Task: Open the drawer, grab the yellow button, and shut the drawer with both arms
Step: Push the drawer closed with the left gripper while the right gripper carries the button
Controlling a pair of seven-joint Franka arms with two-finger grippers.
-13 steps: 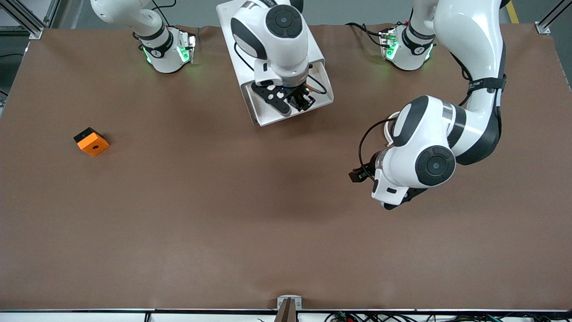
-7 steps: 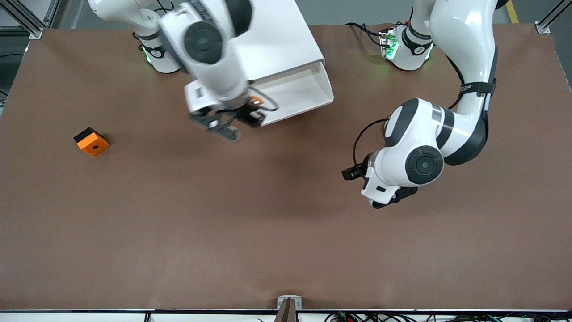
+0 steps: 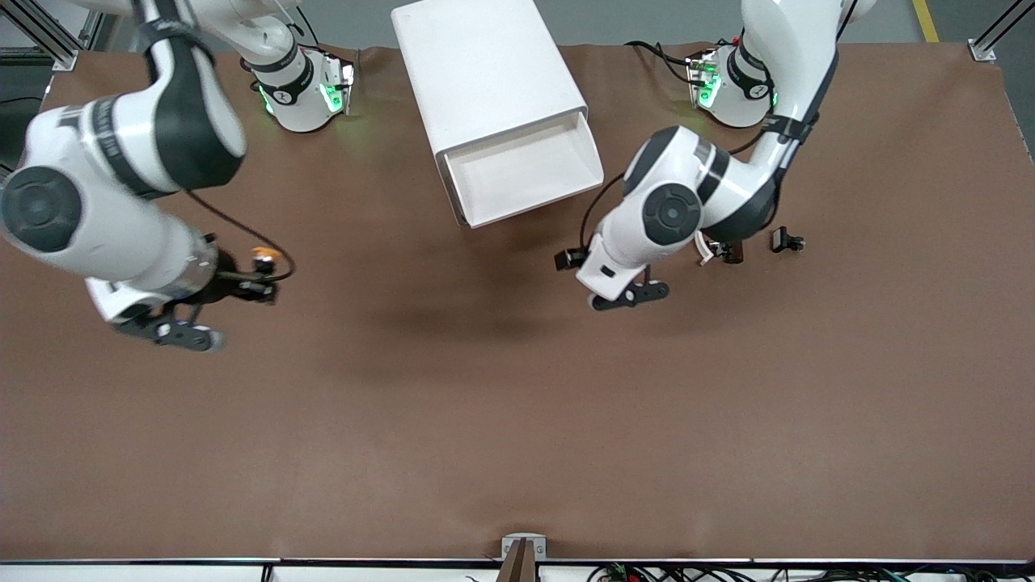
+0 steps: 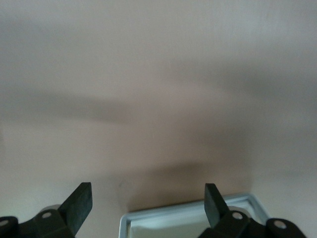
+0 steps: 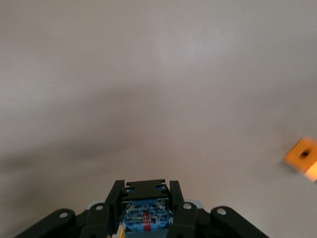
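My right gripper [image 3: 257, 279] is shut on the button [image 3: 263, 257], whose orange cap shows above the fingers. It hangs over the table toward the right arm's end. In the right wrist view the button's black-and-blue body [image 5: 146, 210] sits between the fingers of the gripper [image 5: 146, 198]. The white cabinet [image 3: 485, 73] has its drawer [image 3: 525, 171] pulled open, and the drawer looks empty. My left gripper [image 3: 627, 296] is open and empty above the table, just beside the open drawer front. The drawer's rim [image 4: 188, 214] shows between the fingers of the left gripper [image 4: 148, 198].
The orange square block [image 5: 302, 157] lies on the table; in the front view my right arm hides it. Two small black clip-like parts [image 3: 786, 240] [image 3: 724, 250] lie near the left arm's elbow. Brown table surface [image 3: 501, 420] stretches toward the front camera.
My right arm swung away from the open drawer toward its own end of the table, carrying the button. My left arm moved toward the drawer front, uncovering the black clip parts.
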